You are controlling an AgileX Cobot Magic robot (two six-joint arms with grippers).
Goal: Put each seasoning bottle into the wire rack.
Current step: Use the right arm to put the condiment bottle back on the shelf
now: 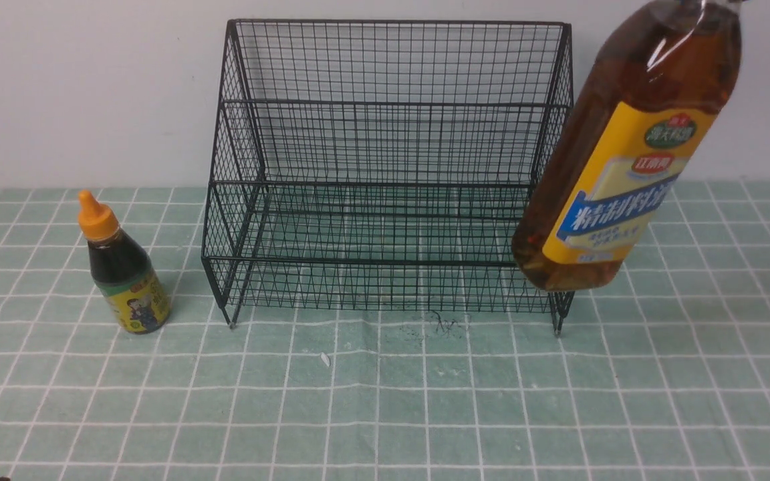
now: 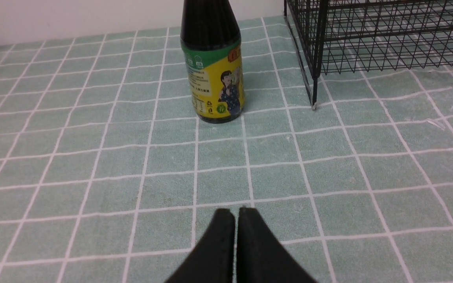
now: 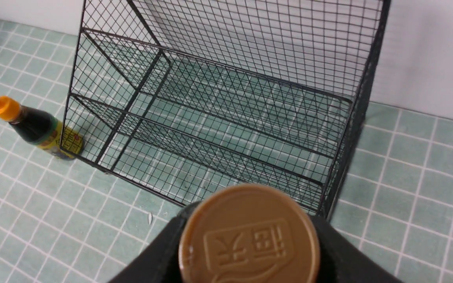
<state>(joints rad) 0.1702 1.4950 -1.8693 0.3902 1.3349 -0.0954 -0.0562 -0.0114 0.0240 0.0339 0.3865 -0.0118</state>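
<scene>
The right gripper [image 3: 250, 251] grips the tall bottle [image 1: 625, 153], golden-brown with a yellow and blue label, tilted in the air by the right side of the rack [image 1: 385, 100]. The small dark bottle [image 1: 124, 274] stands on the table, left of the rack. The left gripper [image 2: 235, 220] is closed, empty.

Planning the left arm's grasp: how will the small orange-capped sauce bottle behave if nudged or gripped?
The sauce bottle stands upright on a narrow round base, so a high nudge may tip it. Dark liquid reaches its neck: probably heavyish.
</scene>
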